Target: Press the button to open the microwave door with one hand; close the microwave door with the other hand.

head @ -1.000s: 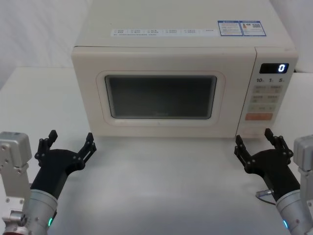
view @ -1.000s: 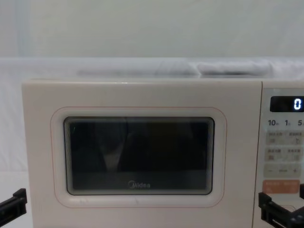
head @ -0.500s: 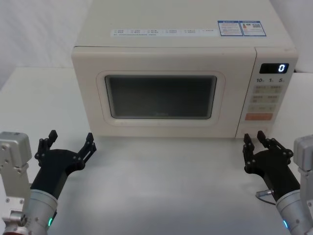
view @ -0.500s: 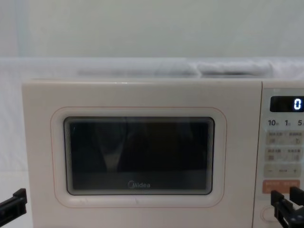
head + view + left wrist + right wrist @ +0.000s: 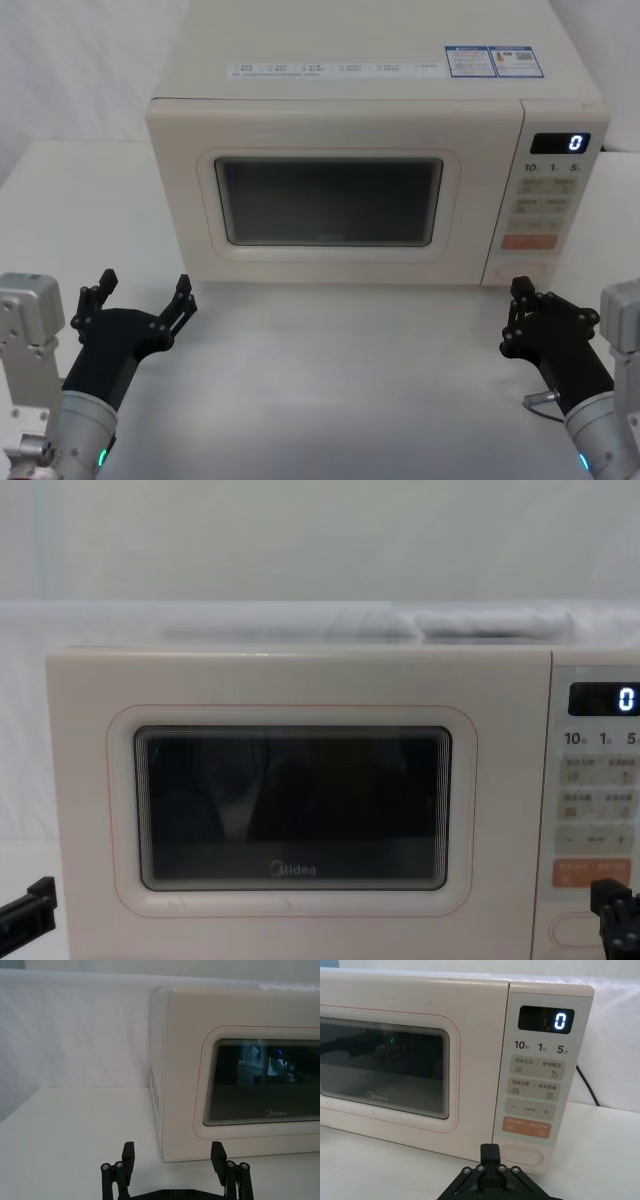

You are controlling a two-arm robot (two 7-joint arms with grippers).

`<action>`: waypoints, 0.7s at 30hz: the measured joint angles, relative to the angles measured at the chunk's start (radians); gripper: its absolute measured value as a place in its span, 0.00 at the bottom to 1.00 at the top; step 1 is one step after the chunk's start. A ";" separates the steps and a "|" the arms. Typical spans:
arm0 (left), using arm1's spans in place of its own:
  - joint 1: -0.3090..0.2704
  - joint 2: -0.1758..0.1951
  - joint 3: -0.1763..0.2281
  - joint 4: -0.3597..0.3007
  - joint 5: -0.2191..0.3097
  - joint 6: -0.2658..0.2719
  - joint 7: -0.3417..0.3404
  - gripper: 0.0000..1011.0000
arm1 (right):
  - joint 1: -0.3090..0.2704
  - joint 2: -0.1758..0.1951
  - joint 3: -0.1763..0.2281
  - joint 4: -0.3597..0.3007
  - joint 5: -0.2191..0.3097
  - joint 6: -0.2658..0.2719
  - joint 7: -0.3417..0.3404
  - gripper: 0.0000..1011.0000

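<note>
The right pincer (image 5: 490, 1152) is pinched shut, empty, aimed at the button (image 5: 521, 1155) low on the microwave's panel; the microwave door (image 5: 335, 200) is closed; the left pincer (image 5: 138, 298) is held spread, empty, near the desk's (image 5: 330, 380) front-left corner.

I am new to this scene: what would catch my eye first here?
The cream-white microwave, its microwave door shut, stands mid-table with a lit "0" display at upper right. The right gripper, fingers together, sits just below the oval button. The left gripper waits open at lower left.
</note>
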 joint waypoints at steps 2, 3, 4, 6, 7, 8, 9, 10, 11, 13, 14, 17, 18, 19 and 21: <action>0.000 0.000 0.000 0.000 0.000 0.000 0.000 0.99 | 0.000 0.000 0.000 0.000 0.000 0.000 0.000 0.00; 0.000 0.000 0.000 0.000 0.000 0.000 0.000 0.99 | 0.000 0.000 0.000 0.000 0.000 0.000 0.000 0.00; 0.000 0.000 0.000 0.000 0.000 0.000 0.000 0.99 | 0.000 0.000 0.000 0.000 0.000 0.000 0.000 0.00; 0.000 0.000 0.000 0.000 0.000 0.000 0.000 0.99 | 0.000 -0.001 0.001 0.000 0.000 0.000 0.002 0.00; 0.000 0.000 0.000 0.000 0.000 0.000 0.000 0.99 | 0.000 -0.002 0.003 0.000 0.001 0.000 0.007 0.00; 0.000 0.000 0.000 0.000 0.000 0.000 0.000 0.99 | 0.001 -0.003 0.006 0.000 0.002 0.000 0.011 0.00; 0.000 0.000 0.000 0.000 0.000 0.000 0.000 0.99 | 0.003 -0.005 0.011 0.001 0.005 0.000 0.021 0.00; 0.000 0.000 0.000 0.000 0.000 0.000 0.000 0.99 | 0.004 -0.006 0.014 0.001 0.007 0.001 0.026 0.00; 0.000 0.000 0.000 0.000 0.000 0.000 0.000 0.99 | 0.005 -0.007 0.016 0.002 0.009 0.002 0.032 0.00; 0.000 0.000 0.000 0.000 0.000 0.000 0.000 0.99 | 0.008 -0.010 0.023 0.002 0.013 0.010 0.045 0.00; 0.000 0.000 0.000 0.000 0.000 0.000 0.000 0.99 | 0.009 -0.010 0.026 0.002 0.015 0.015 0.051 0.00; 0.000 0.000 0.000 0.000 0.000 0.000 0.000 0.99 | 0.016 -0.012 0.035 0.002 0.019 0.035 0.070 0.00; 0.000 0.000 0.000 0.000 0.000 0.000 0.000 0.99 | 0.018 -0.012 0.037 0.002 0.020 0.041 0.075 0.00; 0.000 0.000 0.000 0.000 0.000 0.000 0.000 0.99 | 0.022 -0.012 0.041 0.003 0.021 0.053 0.085 0.00; 0.000 0.000 0.000 0.000 0.000 0.000 0.000 0.99 | 0.028 -0.012 0.048 0.005 0.023 0.068 0.094 0.00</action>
